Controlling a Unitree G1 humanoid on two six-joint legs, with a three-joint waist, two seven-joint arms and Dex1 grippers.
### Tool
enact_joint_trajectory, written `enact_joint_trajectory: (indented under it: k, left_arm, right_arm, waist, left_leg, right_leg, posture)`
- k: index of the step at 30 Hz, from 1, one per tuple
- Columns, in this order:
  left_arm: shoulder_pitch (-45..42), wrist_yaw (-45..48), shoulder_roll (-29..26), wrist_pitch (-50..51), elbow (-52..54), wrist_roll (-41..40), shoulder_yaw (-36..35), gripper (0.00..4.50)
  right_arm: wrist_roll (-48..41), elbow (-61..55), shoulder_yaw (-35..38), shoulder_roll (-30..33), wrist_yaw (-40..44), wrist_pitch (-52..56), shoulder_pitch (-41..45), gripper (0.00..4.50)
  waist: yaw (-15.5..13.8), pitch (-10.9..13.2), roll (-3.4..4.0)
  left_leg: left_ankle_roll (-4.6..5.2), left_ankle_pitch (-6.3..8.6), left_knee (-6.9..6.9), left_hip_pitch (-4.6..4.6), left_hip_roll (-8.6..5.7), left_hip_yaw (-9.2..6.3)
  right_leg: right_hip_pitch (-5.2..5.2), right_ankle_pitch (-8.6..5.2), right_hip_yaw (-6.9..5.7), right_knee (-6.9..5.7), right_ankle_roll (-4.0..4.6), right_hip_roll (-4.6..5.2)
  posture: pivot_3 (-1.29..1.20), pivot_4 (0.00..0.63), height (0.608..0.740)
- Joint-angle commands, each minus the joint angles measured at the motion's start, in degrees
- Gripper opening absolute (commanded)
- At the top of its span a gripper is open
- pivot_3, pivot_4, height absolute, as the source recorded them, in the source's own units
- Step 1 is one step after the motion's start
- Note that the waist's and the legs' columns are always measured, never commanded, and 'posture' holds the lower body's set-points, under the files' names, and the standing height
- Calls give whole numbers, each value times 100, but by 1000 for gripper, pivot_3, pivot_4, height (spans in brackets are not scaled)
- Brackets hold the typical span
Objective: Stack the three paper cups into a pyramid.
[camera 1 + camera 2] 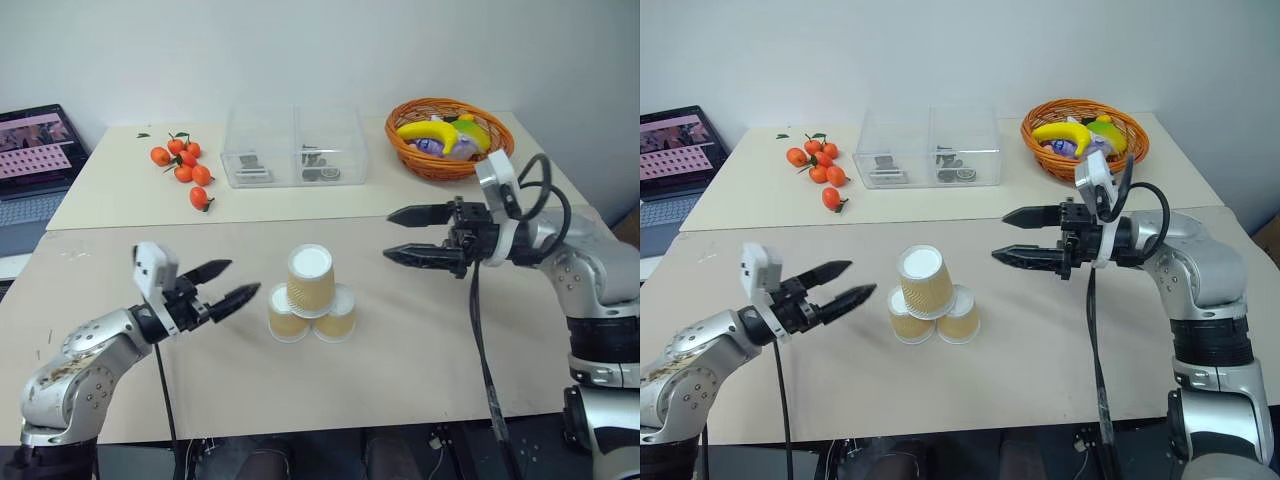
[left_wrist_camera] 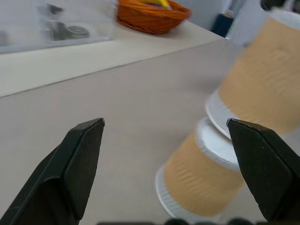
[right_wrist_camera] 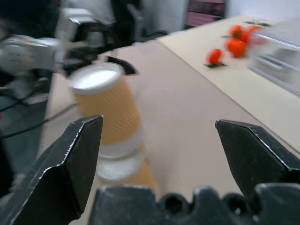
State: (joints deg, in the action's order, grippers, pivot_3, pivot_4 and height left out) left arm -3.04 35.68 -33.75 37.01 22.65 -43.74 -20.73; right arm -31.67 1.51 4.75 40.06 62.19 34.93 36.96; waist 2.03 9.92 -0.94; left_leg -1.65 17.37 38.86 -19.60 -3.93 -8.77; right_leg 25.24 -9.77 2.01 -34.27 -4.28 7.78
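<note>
A plain white wall (image 1: 320, 50) runs behind two pale tables pushed together: the near table (image 1: 420, 340) beige, the far table (image 1: 130, 190) cream. At nine o'clock an open laptop (image 1: 30, 150) glows on a lower surface; soft, even light, faint shadows

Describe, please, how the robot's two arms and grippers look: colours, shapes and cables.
Both arms are rounded silver-grey metal shells with black joints. The left gripper and the right gripper each have two black, pointed fingers and carry a small white box at the wrist. A black cable hangs down from each wrist; on the right arm it also makes loops above the wrist.
</note>
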Motion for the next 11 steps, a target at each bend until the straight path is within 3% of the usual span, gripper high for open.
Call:
enact_joint_trajectory:
  k: [1,11]
  left_arm:
    - [146,-567,175,-7,155,-267,-681,4500]
    - [523,-1758,1026,-619,305,422,-789,4500]
  right_arm:
    - [437,295,551,-172,-953,-660,-286,4463]
    - [981,149,1326,-943,-3351,-840,-1331,4463]
  waist:
    - [-6,0,0]
    - [-107,-2,0]
  left_leg:
    - [-1,-1,2,-1,0,0]
    - [-6,-3,0,2,3,11]
  right_leg:
    - [1,1,1,-1,1,0]
    - [-4,10,15,8,2,-6]
  posture:
    - [0,150,728]
    - [0,150,728]
